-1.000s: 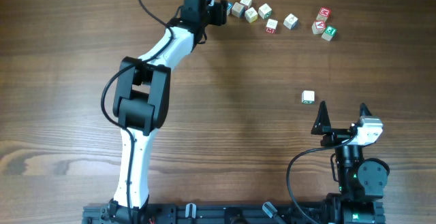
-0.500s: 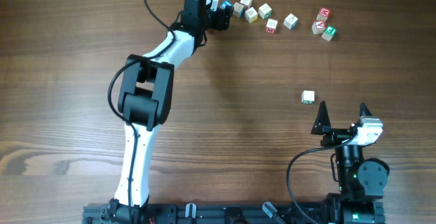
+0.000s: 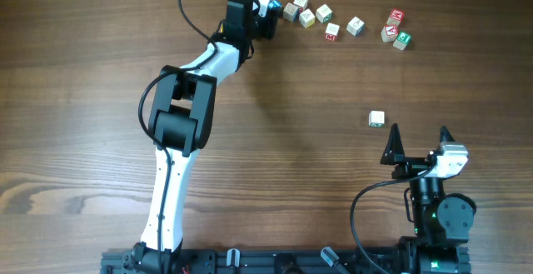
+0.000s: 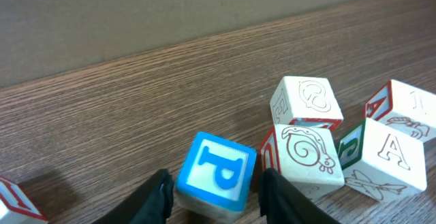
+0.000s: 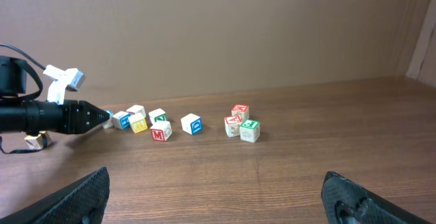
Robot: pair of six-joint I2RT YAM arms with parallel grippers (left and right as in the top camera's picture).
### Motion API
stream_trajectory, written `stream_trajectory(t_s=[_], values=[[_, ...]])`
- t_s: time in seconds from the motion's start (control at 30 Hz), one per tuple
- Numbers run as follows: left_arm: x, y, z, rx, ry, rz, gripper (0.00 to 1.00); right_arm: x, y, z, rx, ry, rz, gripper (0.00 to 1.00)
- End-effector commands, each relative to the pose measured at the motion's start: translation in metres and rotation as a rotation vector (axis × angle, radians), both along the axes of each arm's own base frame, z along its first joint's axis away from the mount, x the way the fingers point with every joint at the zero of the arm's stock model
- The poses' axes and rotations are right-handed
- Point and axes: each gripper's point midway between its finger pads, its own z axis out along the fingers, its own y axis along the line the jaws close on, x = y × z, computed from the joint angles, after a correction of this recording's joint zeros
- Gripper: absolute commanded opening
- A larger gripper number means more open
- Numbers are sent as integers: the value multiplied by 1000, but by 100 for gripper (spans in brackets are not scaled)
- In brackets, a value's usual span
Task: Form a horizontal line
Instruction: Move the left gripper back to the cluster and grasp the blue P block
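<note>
Left pincer point(image 4: 215, 183): fingers closely flank blue P cube point(image 4: 218, 169), table point(image 3: 83, 99) 12 o'clock; grip cannot be told. Right pincer point(image 3: 418, 137): spread wide, 5 o'clock.

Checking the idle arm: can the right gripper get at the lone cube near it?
Probably yes: the lone cube sits close ahead of the open right gripper, with only bare table between.

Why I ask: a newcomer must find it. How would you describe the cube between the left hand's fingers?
Follow the left arm to the far edge of the table, where a scatter of cubes lies. At its left end, between the fingers of the left hand, sits the cube. It alone shows a blue-framed blue P; its neighbours bear red or green marks.
</note>
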Motion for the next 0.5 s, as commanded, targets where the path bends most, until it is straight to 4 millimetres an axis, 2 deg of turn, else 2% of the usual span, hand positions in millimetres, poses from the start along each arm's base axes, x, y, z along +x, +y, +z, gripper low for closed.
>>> stream_trajectory(t_s=[0.0,0.13,0.3,0.47], values=[[-1,-4,-11,-1,10,-18,38,0,1,1,13,-6,5,100],[-2,-4,-12,1,16,-19,34,0,1,1,14,-6,5,100],[-2,-4,-1,0,15,-18,31,0,1,1,14,-6,5,100],[-2,-4,2,1,16,-18,48,0,1,1,14,-6,5,100]])
